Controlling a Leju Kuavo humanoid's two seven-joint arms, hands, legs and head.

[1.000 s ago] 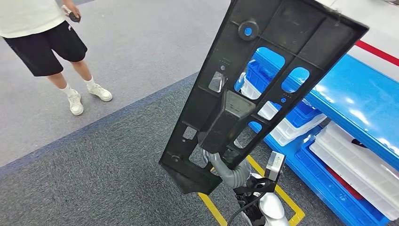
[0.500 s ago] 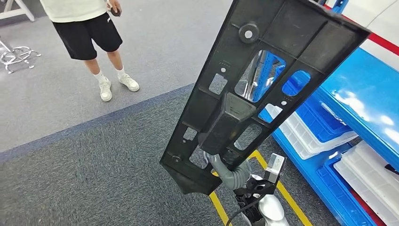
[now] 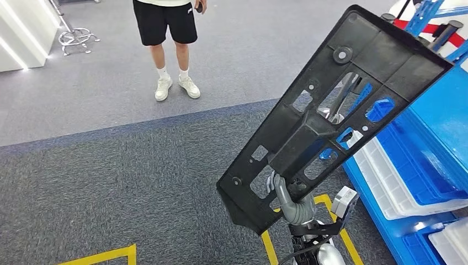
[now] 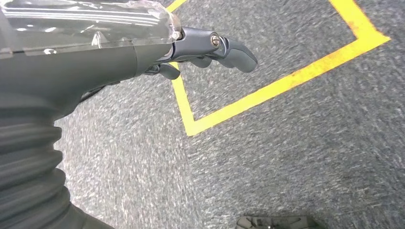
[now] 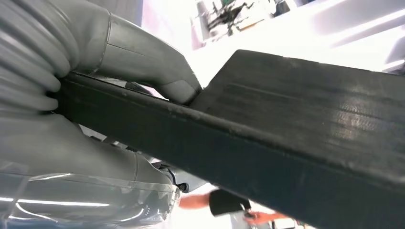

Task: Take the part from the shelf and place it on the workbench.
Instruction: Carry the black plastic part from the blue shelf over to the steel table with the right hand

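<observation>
One black plastic part (image 3: 331,116), a long flat panel pierced with several cut-outs, is held up in the air over the grey carpet (image 3: 110,193), tilted so its far end rises toward the blue shelf (image 3: 441,127). No writing or brand can be read on it. The right hand (image 3: 290,200) grips it near its lower end; in the head view the fingers (image 3: 280,190) hook through an opening, and in the right wrist view the thumb presses on the panel's edge, though the panel hides most of the grip. The left hand (image 4: 205,50) hangs over the carpet with nothing in it, its fingers (image 4: 236,52) extended and open, though the wrist cover hides part of them. Yellow tape lines (image 3: 105,256) mark the floor. White trays (image 3: 386,182) sit in blue bins on the shelf, cut off at the picture's edge. One person (image 3: 168,33) in black shorts and white shoes stands on the paler floor, seen from the waist down.
</observation>
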